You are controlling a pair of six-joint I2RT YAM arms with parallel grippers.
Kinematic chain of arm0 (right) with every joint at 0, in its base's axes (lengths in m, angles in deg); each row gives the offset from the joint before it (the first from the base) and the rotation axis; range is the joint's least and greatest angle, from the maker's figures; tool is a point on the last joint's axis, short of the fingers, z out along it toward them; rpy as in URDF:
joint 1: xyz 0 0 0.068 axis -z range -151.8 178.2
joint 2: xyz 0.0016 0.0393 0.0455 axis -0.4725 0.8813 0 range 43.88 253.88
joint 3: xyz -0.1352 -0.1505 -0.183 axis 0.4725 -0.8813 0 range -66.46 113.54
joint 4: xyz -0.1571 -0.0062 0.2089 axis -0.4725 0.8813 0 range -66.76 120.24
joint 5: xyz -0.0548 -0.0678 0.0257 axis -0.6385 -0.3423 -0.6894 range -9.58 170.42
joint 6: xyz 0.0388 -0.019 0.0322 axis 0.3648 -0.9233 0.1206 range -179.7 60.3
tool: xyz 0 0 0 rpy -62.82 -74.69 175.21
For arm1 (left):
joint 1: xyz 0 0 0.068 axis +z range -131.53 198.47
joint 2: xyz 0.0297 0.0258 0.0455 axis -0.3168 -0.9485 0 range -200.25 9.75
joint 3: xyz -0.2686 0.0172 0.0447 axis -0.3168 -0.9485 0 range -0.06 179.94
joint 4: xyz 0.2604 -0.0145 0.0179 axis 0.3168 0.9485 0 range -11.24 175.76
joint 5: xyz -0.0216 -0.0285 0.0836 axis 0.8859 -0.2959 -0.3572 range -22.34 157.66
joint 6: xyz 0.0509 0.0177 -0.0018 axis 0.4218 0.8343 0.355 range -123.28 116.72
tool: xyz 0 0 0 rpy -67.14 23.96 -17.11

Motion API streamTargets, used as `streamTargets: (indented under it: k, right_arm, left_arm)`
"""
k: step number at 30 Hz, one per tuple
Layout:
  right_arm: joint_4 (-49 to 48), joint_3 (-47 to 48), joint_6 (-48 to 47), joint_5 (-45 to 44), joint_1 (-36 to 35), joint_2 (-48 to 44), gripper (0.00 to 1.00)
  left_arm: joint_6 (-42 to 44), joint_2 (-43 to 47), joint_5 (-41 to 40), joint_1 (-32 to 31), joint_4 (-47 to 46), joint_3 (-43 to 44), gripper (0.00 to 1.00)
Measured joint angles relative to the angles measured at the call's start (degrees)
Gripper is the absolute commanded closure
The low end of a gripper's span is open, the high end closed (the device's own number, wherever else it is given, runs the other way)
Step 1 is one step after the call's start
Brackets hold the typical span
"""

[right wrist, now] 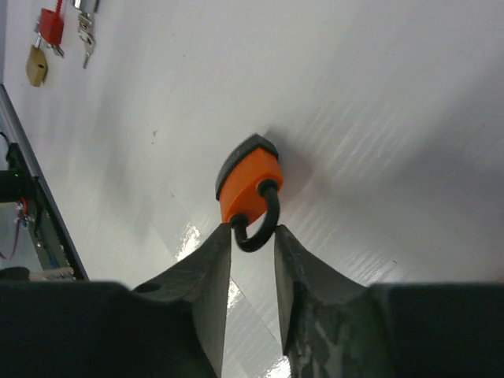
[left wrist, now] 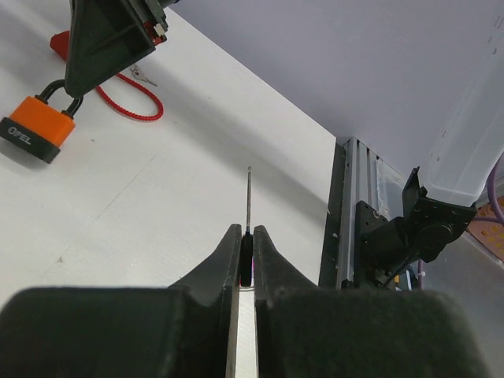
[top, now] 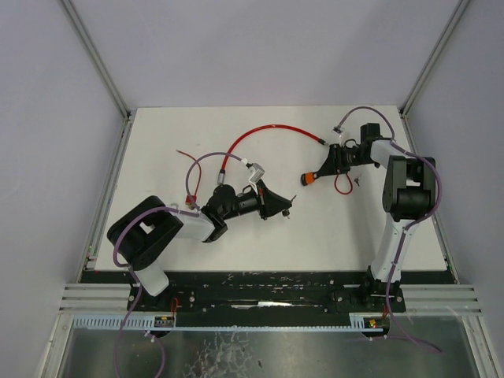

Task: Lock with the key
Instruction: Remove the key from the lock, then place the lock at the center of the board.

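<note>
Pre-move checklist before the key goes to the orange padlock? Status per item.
1. Key clamped in left gripper: ok, blade sticks straight out.
2. Blade lined up with padlock: not ok, the padlock sits off to the upper left in the left wrist view.
3. Right gripper firm on shackle: cannot tell; its fingers straddle the shackle.
4. Keyhole facing the key: cannot tell, no keyhole visible.
5. Red cable off the line between key and padlock: ok in the overhead view.
</note>
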State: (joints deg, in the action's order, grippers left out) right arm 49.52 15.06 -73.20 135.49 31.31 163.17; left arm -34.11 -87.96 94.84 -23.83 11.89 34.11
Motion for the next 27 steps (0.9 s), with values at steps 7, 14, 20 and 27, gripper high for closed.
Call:
streamTargets:
  k: [7,14,20,27]
  right_arm:
    - [1.33,0.26,-0.55,-6.60,-0.17,-0.09,0.50]
    - [1.55,-1.60,-3.72,-14.73,-0.17,-7.52,0.49]
    - [1.75,-6.64,-8.44,-14.78,-0.20,-22.67,0.50]
    - [3.10,-10.97,-11.74,-9.70,-0.24,-41.97,0.47]
  left_arm:
    - [-0.09,0.00,-0.85,0.00,0.02,0.00,1.00]
    - [-0.42,0.00,-3.50,0.00,0.09,0.00,1.00]
    - [-0.50,0.00,-5.77,0.00,1.05,0.04,1.00]
    - [-0.70,-0.92,-9.38,-0.02,9.77,6.49,1.00]
